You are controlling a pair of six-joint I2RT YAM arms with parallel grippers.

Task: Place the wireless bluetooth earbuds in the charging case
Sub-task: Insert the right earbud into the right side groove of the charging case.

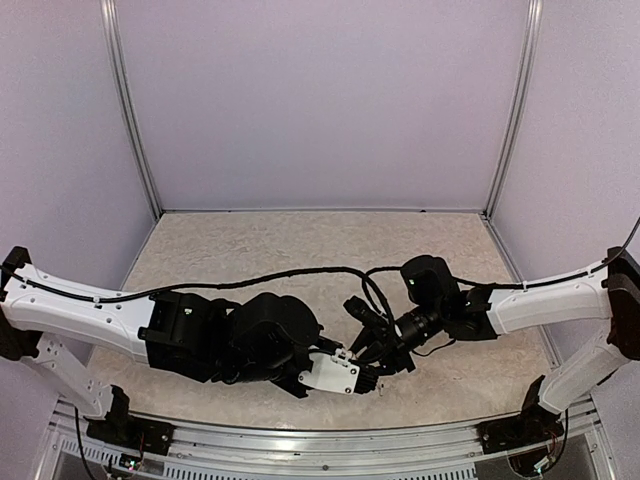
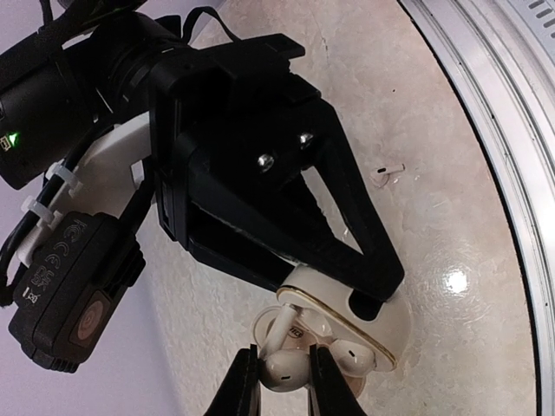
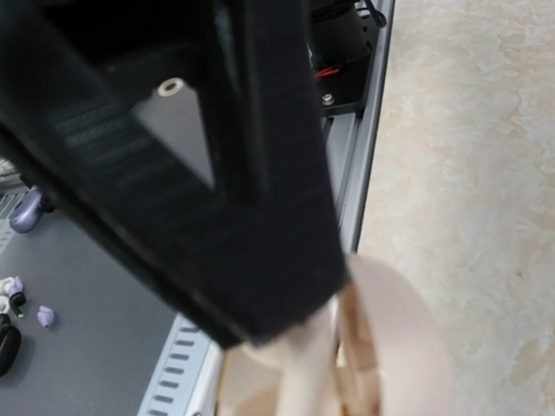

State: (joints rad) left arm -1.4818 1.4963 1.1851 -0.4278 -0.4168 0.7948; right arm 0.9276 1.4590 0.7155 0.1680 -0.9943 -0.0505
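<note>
Beige mottled table (image 2: 451, 130) is noted beneath. The right gripper (image 2: 360, 290) is clamped on the open charging case (image 2: 386, 325). The left gripper (image 2: 284, 383) is pinched narrowly on one earbud (image 2: 286, 368) at the case's mouth. A second earbud (image 2: 351, 354) is seated inside the case. A third earbud (image 2: 386, 171) is seen well apart from it.

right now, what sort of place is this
Probably a robotics lab test cell: a beige speckled tabletop boxed in by plain pale walls on aluminium posts, with a left arm and right arm bolted by a metal rail.
</note>
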